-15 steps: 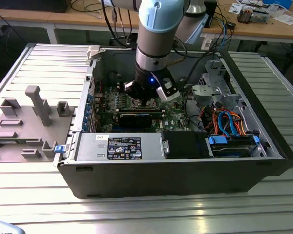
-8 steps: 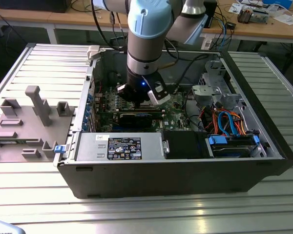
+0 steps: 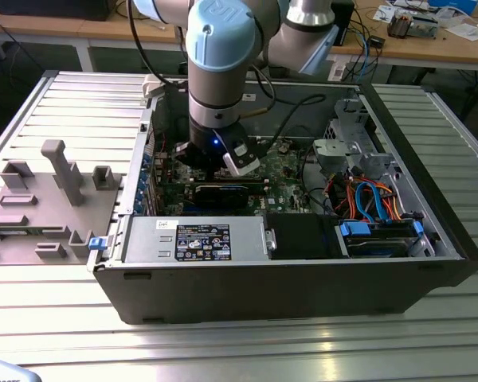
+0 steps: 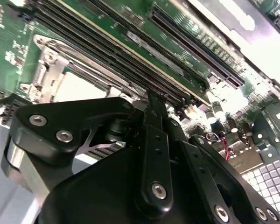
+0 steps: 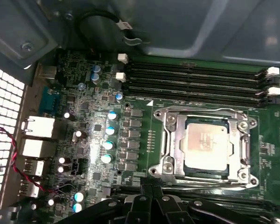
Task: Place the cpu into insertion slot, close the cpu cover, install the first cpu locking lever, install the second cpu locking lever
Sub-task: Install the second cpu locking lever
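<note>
My gripper (image 5: 151, 196) hangs low over the green board (image 5: 98, 140) inside the open case (image 3: 303, 294). In both wrist views its black fingers (image 4: 154, 154) run close together to a narrow tip with nothing between them, so I read them as pressed together. The tip sits just beside the near edge of the slot (image 5: 165, 161), where a thin wire lever (image 5: 200, 185) lies along the frame.

From the tip, the cpu (image 5: 207, 144) lies at about one o'clock in the first wrist view, flat in the slot. The cover (image 5: 242, 140) is down around it, the silver top showing through the window. Beyond the slot run the long black memory slots (image 5: 196, 81).

In the exterior view my arm (image 3: 219, 72) reaches straight down into the case, the grey fixture (image 3: 60, 199) well off at nine o'clock.
</note>
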Motion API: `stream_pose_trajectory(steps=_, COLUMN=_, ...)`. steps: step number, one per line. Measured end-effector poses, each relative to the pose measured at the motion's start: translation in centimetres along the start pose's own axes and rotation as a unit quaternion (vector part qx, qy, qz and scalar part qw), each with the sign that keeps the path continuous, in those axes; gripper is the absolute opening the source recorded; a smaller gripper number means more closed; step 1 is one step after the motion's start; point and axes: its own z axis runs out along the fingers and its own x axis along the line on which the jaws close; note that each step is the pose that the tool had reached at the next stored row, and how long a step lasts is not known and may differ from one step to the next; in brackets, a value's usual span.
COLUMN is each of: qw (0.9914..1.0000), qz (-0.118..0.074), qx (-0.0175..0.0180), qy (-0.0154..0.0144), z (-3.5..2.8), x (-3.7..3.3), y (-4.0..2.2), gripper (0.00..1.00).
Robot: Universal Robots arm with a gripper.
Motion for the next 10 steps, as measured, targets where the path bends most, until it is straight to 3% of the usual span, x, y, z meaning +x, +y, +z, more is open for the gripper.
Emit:
stream_pose_trajectory(steps=5, qw=0.99999, qz=-0.001, qx=-0.0053, qy=-0.0003, z=0.38, x=0.19, y=0.19, gripper=0.11)
stream_pose_trajectory(steps=10, qw=0.99996, qz=-0.002, qx=-0.0093, qy=-0.0007, z=1.12, x=0.08, y=0.99, gripper=0.11)
